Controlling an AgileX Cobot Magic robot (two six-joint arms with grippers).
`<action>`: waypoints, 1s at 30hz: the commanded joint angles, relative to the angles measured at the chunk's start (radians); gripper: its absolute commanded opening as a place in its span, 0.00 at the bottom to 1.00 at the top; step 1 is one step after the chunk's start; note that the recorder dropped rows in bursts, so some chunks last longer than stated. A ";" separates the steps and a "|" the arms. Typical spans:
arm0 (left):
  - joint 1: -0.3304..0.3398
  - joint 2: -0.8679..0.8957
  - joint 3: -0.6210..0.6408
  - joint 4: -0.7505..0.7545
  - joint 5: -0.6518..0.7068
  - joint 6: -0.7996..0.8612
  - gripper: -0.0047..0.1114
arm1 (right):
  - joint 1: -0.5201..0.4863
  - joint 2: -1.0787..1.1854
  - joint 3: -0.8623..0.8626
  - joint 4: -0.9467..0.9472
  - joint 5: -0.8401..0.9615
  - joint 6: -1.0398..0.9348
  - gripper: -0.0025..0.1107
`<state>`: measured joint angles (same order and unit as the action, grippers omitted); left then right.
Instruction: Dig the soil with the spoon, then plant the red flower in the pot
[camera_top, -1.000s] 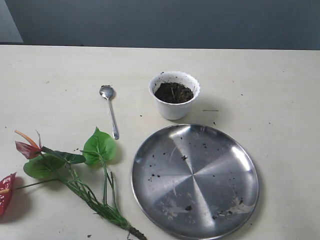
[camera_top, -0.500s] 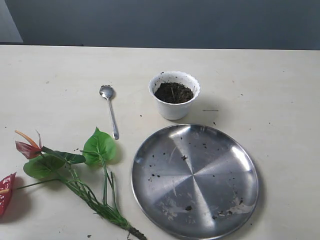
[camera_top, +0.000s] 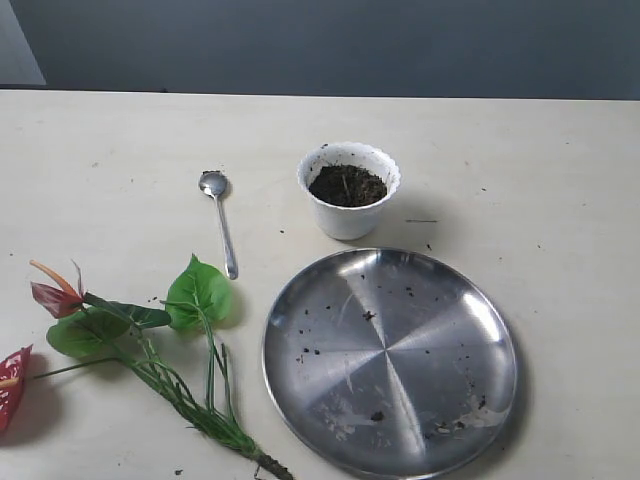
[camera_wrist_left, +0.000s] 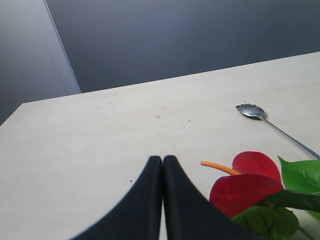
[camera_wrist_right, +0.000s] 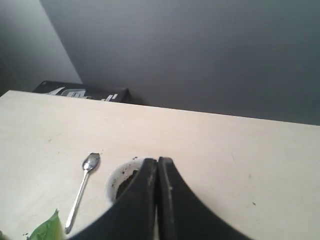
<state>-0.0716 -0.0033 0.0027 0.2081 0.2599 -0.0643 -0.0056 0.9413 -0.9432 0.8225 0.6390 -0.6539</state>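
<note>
The white pot (camera_top: 349, 191) stands mid-table, filled with dark soil (camera_top: 347, 186). To its left the silver spoon (camera_top: 219, 219) lies flat, bowl pointing away. The red flower (camera_top: 130, 343) lies at the front left, red blooms at the left edge, stems trailing right. Neither gripper shows in the exterior view. In the left wrist view my left gripper (camera_wrist_left: 162, 160) is shut and empty, beside a red bloom (camera_wrist_left: 247, 180), with the spoon (camera_wrist_left: 272, 128) farther off. In the right wrist view my right gripper (camera_wrist_right: 157, 161) is shut and empty, partly hiding the pot (camera_wrist_right: 120, 178); the spoon (camera_wrist_right: 82, 187) lies beside it.
A large round steel plate (camera_top: 300, 400), dotted with soil crumbs, lies in front of the pot. Loose soil specks are scattered on the cream table (camera_top: 540, 180). A dark wall runs behind the table's far edge.
</note>
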 joint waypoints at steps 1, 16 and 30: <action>-0.002 0.003 -0.003 -0.005 -0.007 -0.004 0.05 | 0.135 0.251 -0.205 -0.039 0.021 -0.023 0.02; -0.002 0.003 -0.003 -0.005 -0.007 -0.004 0.05 | 0.701 1.073 -0.824 -0.654 0.206 0.430 0.02; -0.002 0.003 -0.003 -0.005 -0.007 -0.004 0.05 | 0.776 1.486 -1.284 -0.774 0.470 0.557 0.42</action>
<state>-0.0716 -0.0033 0.0027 0.2081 0.2599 -0.0643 0.7687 2.3870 -2.1701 0.0976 1.0798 -0.1388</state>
